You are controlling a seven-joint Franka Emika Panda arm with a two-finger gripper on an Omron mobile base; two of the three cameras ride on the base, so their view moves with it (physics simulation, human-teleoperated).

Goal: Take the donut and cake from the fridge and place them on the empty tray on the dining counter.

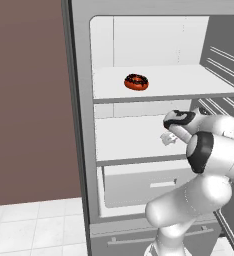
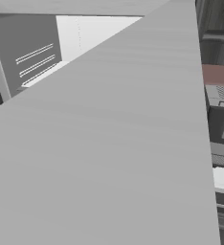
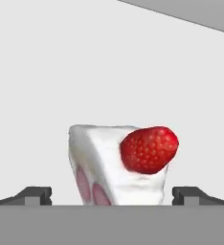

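- claw [image 3: 112,196] wide open, tips either side of cake [image 3: 121,165] at lower centre, no contact visible (nothing held)
- donut [image 1: 136,82] on upper fridge [image 1: 81,125] shelf, top centre

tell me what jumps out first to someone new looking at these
The cake, a white slice with a strawberry on top, sits right between the open gripper's fingertips in the hand view. Next, the donut alone on the upper shelf of the open fridge, above the arm.
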